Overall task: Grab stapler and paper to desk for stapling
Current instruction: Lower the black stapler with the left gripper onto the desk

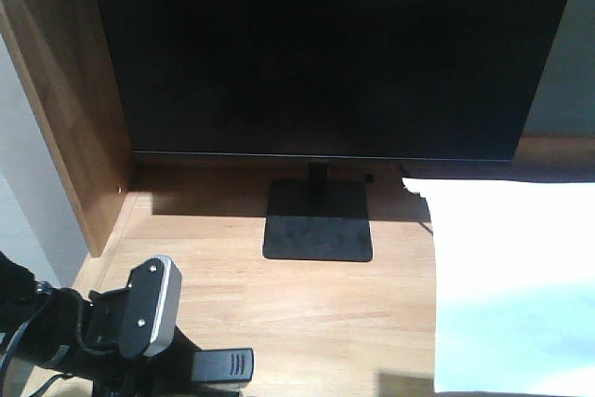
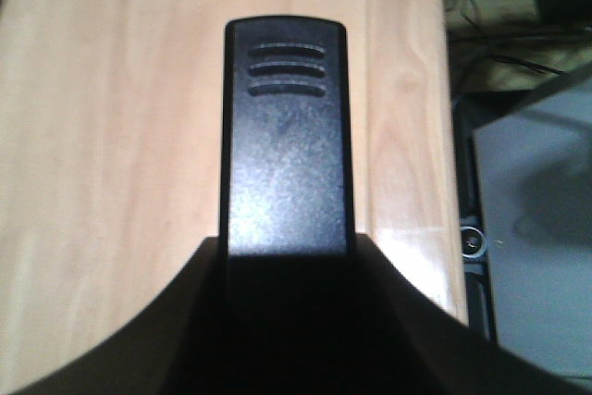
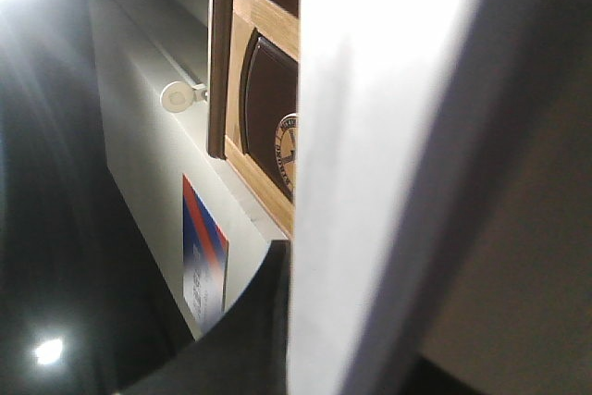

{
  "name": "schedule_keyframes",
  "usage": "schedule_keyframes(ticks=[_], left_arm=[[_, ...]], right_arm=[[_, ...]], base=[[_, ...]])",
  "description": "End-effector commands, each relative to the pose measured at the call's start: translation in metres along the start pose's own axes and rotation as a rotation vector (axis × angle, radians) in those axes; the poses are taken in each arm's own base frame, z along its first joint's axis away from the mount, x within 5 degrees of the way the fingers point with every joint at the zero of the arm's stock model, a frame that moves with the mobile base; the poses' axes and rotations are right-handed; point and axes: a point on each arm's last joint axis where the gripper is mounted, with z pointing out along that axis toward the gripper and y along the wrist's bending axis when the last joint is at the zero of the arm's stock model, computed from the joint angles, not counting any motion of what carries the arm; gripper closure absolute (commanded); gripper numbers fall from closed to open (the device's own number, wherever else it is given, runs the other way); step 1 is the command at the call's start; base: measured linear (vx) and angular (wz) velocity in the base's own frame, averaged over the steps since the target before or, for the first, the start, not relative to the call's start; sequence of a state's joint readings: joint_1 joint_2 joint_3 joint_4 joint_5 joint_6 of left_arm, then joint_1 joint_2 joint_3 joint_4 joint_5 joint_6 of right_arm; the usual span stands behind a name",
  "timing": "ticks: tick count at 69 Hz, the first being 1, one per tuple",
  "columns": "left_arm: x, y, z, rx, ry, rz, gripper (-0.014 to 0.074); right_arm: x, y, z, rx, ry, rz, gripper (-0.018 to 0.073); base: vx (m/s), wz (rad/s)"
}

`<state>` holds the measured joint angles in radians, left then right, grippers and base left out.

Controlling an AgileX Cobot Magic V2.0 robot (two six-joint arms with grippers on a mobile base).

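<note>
Left gripper: low at the near left corner of the desk. The fingers are lost in a dark mass in the left wrist view. The stapler projects squarely from the middle of that mass, so the gripper is judged clamped on it.

Stapler: black, with three grooves across its free end. No orange patch or label is visible from here. Its long axis follows the gripper's reach, grooved end away from the wrist. In the front view it points right along the desk's near edge, over bare wood. It is judged stiff and dense for its size, with a smooth top that could slip. The sound hold is across the flanks near mid-body, clear of the hinge.

Centre: a dark monitor stands on its flat base, well apart from the stapler.

Paper: a white sheet over the right part of the desk, its left edge running near to far. The frame cuts it off, so its long axis cannot be told. It is judged light, limp and easily creased, best pinched at one margin.

Right gripper: only a dark curved edge shows beside the blurred sheet. Whether it is pinching the paper cannot be told
</note>
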<state>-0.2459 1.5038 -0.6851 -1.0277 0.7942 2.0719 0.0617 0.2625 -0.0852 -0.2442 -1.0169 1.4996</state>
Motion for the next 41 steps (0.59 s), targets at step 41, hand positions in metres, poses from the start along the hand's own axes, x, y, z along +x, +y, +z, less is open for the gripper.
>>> schedule_keyframes(ticks=[41], left_arm=[[-0.011,0.079,0.033,0.039,-0.117,-0.015,0.0603]], right_arm=[[-0.003,0.008,0.006,-0.057,-0.014,-0.006,0.0565]], base=[[0.0,0.0]])
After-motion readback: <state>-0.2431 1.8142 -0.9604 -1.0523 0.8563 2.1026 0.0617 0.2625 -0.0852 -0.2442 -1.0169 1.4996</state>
